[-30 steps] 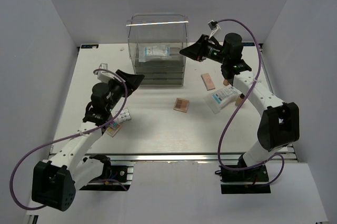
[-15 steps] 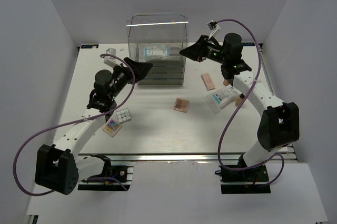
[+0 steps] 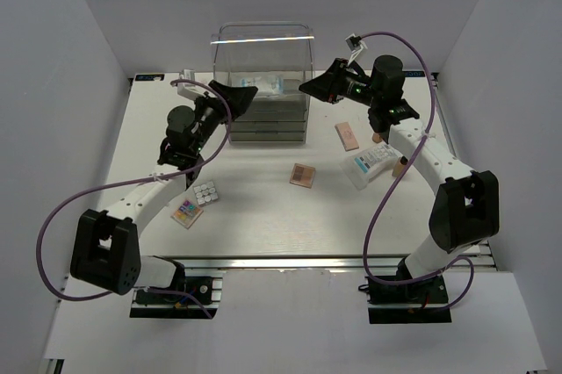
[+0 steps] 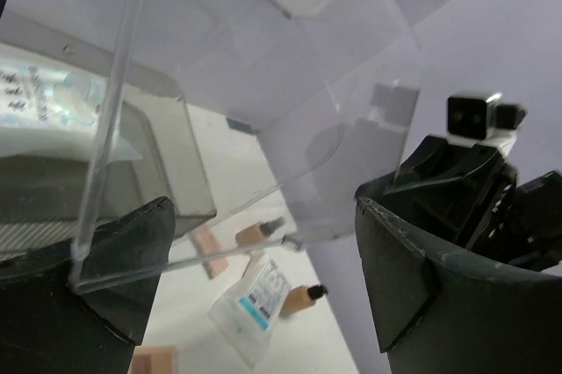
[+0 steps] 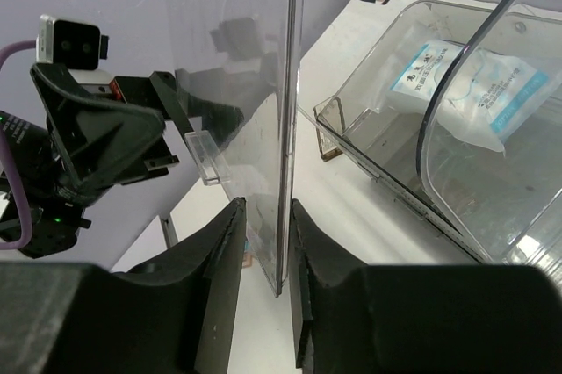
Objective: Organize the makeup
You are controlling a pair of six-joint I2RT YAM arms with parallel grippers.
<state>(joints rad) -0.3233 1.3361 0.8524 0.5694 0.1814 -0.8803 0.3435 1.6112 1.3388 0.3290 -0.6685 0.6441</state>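
Now at the clear acrylic drawer box (image 3: 263, 119), the left gripper (image 3: 244, 93) is found at the left front corner. A second ago it was slightly lower, nearer the white palette of round pans (image 3: 206, 192). Its jaws are spread wider than before, astride a clear edge, with nothing gripped. The right gripper (image 3: 309, 86) is unmoved and is slightly open around the box's upright clear panel (image 5: 285, 128). One white-blue packet (image 3: 263, 84) is seen in the top compartment, between the grippers. On the table (image 3: 263, 225), well apart from both, are noted a second packet (image 3: 373, 161), the multicoloured palette (image 3: 186, 212), an oblong peach palette (image 3: 347, 136), a square peach palette (image 3: 302, 175) and tan bottles (image 3: 399, 163).
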